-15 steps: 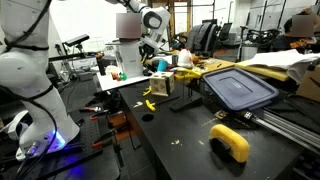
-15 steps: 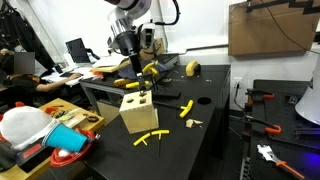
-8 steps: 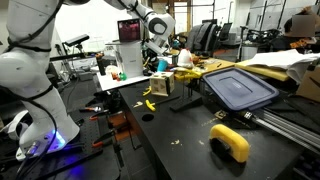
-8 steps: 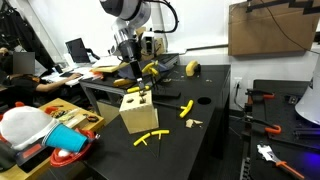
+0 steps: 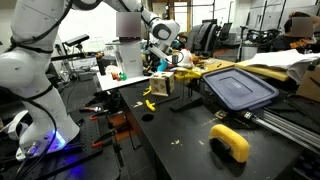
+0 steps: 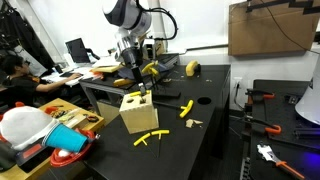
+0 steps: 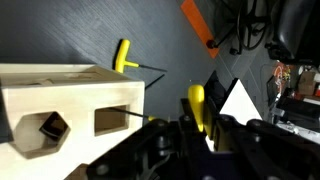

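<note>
My gripper hangs just above a pale wooden block with shaped holes, seen in both exterior views. In the wrist view my gripper is shut on a yellow-handled tool that stands up between the fingers, beside the wooden block. Another yellow-handled tool lies on the dark table behind the block. A yellow tool lies in front of the block and one more lies to its side.
A black table carries a yellow tape roll and a dark lid. A side desk holds a blue cup and clutter. A cardboard box stands behind.
My gripper has moved down and closer to the wooden block's top, still holding the yellow-handled tool. The arm's wrist has turned a little.
</note>
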{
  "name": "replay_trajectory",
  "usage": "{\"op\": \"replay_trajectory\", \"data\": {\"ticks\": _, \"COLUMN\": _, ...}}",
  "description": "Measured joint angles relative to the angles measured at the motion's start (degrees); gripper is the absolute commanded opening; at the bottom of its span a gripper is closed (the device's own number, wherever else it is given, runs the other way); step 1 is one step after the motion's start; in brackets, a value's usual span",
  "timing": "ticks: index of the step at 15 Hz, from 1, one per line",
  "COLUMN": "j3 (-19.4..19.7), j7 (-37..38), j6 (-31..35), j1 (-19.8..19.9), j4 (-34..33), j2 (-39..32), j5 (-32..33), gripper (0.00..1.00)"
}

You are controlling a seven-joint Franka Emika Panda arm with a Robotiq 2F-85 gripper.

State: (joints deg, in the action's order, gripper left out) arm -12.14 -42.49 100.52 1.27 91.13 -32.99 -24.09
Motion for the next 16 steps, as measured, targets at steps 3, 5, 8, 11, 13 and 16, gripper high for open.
{"op": "replay_trajectory", "data": {"ticks": 3, "j3": 0.0, "j7": 0.0, "j6": 0.0, "j1": 0.6, "j4": -0.7, "j2": -1.2, "j5": 0.0, "gripper": 0.04}}
{"op": "replay_trajectory", "data": {"ticks": 5, "j3": 0.1, "j7": 0.0, "j6": 0.2, "j1": 0.8, "j4": -0.9, "j2": -1.7, "j5": 0.0, "gripper": 0.42}}
{"op": "replay_trajectory", "data": {"ticks": 8, "j3": 0.2, "j7": 0.0, "j6": 1.8, "j1": 0.7, "j4": -1.0, "j2": -1.8, "j5": 0.3, "gripper": 0.63}}
{"op": "replay_trajectory", "data": {"ticks": 11, "j3": 0.2, "j7": 0.0, "j6": 5.7, "j1": 0.4, "j4": -1.0, "j2": -1.5, "j5": 1.1, "gripper": 0.85}}
{"op": "replay_trajectory", "data": {"ticks": 13, "j3": 0.2, "j7": 0.0, "j6": 8.4, "j1": 0.1, "j4": -0.9, "j2": -1.0, "j5": 1.6, "gripper": 0.98}}
{"op": "replay_trajectory", "data": {"ticks": 16, "j3": 0.2, "j7": 0.4, "j6": 13.2, "j1": -0.5, "j4": -0.1, "j2": 0.9, "j5": 4.0, "gripper": 1.0}}
